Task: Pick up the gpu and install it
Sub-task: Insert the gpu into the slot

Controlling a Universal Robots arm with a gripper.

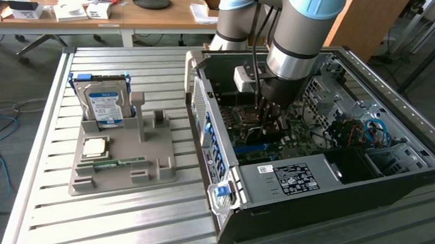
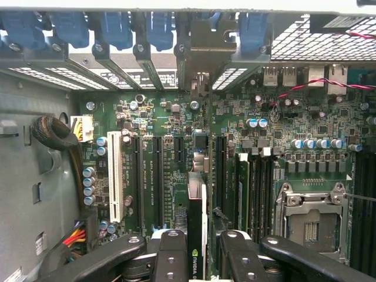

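Dark thin gpu (image 2: 195, 232), edge-on, clamped in gripper (image 2: 201, 249) above the motherboard (image 2: 235, 117).

gpu (image 2: 197, 217): one end cut off (seen edge-on) | seating: unclear

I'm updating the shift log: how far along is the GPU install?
Done: the gpu is picked up and carried inside the computer case; the tray's hard drive and memory stick are untouched. In hand: the jaws grip the card edge-on over the motherboard's slots. Left: seating and release; whether it has entered a slot cannot be told.
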